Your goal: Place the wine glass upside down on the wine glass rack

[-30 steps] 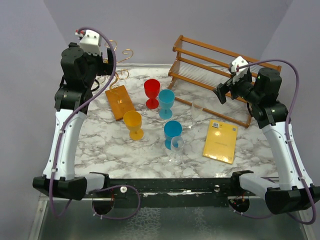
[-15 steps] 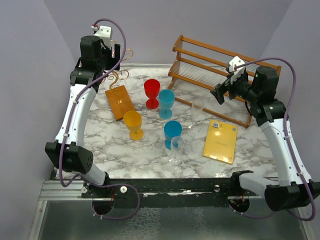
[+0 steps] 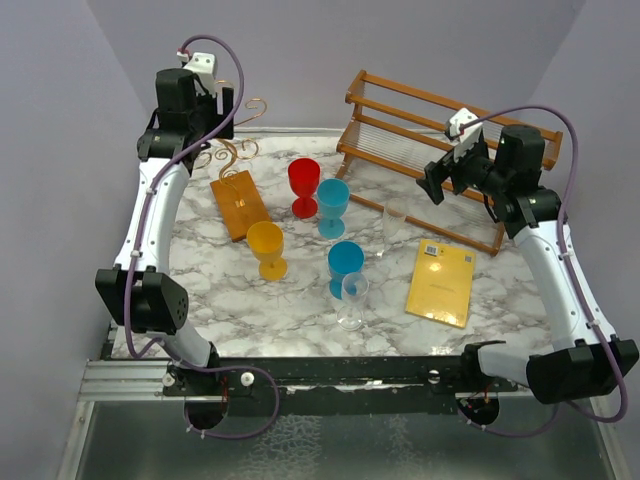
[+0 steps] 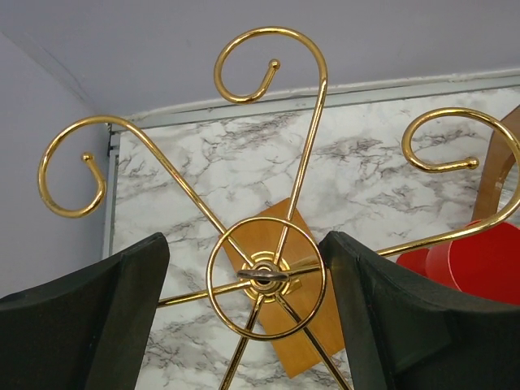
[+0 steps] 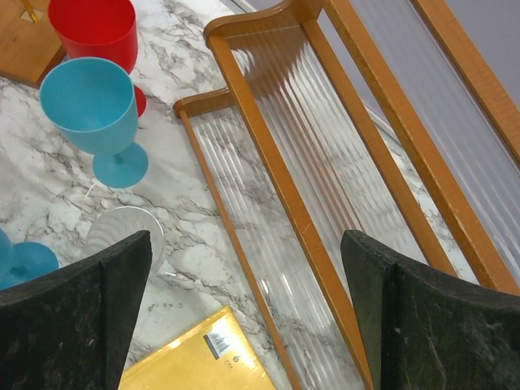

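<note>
Closest to me, near the front edge of the marble surface (image 3: 290,305), the wine glass (image 3: 352,298) stands upright on its foot. It is clear and stemmed, so faint against the veined marble that I can barely trace its bowl and base. It sits just in front of a blue goblet (image 3: 345,262). A yellow goblet (image 3: 266,247) stands to the left and a flat yellow packet (image 3: 441,283) lies to the right.

Further back are a tall clear tumbler (image 3: 395,226), a second blue goblet (image 3: 332,204) and a red goblet (image 3: 303,184).

The wine glass rack (image 4: 266,276) is at the far left, well apart from the wine glass. It has a small orange-brown wooden base (image 3: 238,203). From a centre post ringed by a gold hoop, thin gold wires fan out into curled, ball-tipped ends. No glass is on it.

The left jaws are spread wide apart, one on either side of the rack's centre ring, gripping nothing. From overhead the left arm (image 3: 160,190) hides part of the wire. In the wrist view the lower arms are cut off by the jaws and the frame edge.

The right jaws are also spread wide and grip nothing. They hang above the wooden slatted rack (image 3: 440,150) at the far right.
</note>
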Action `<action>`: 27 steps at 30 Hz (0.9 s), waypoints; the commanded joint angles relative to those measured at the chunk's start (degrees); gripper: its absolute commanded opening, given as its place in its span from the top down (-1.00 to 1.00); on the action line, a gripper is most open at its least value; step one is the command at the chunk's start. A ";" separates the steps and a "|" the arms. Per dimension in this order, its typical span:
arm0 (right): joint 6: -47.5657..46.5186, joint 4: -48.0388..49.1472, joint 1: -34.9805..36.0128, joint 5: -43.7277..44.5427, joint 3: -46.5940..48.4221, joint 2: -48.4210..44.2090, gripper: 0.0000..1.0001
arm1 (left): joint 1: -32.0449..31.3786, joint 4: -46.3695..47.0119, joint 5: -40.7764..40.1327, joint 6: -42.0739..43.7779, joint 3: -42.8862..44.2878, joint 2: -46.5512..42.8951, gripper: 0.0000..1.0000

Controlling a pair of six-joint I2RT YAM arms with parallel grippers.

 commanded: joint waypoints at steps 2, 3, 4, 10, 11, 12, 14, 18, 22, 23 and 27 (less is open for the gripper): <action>0.01 -0.60 0.31 -0.85 1.05 0.78 -0.99 | 1.13 -5.65 5.13 2.51 2.53 1.74 -0.65; -0.02 -0.55 0.31 -0.74 0.84 0.81 -0.99 | 1.40 -5.96 5.92 2.50 2.86 1.80 -0.66; -0.12 -0.48 0.31 -0.52 0.67 0.86 -0.99 | 1.66 -6.28 6.58 2.63 3.32 1.93 -0.66; -0.37 -0.76 0.29 -0.40 1.29 1.41 -0.99 | 3.24 -12.29 10.55 3.42 9.36 3.62 -0.71; -0.44 -0.87 0.30 -0.43 1.51 1.47 -0.99 | 3.44 -13.37 11.18 3.74 10.11 4.41 -0.74; -0.42 -0.98 0.30 -0.51 1.76 1.70 -0.99 | 3.64 -13.79 11.61 4.19 10.84 5.18 -0.76; -0.42 -1.16 0.31 -0.73 2.02 1.83 -0.99 | 3.93 -15.25 12.34 4.93 11.99 5.62 -0.80; -0.48 -1.01 0.31 -0.81 1.54 1.92 -0.99 | 4.20 -18.43 13.74 7.11 14.36 7.47 -0.81; -0.75 -0.81 0.29 -0.79 1.03 1.73 -0.99 | 4.38 -20.96 17.03 7.51 17.33 9.46 -0.81; -0.76 -0.81 0.31 -0.70 1.06 1.72 -0.99 | 4.43 -21.08 18.07 7.47 17.80 9.61 -0.81; -0.92 -0.98 0.31 -0.70 1.29 1.95 -0.99 | 4.39 -21.48 20.24 7.37 19.54 10.22 -0.82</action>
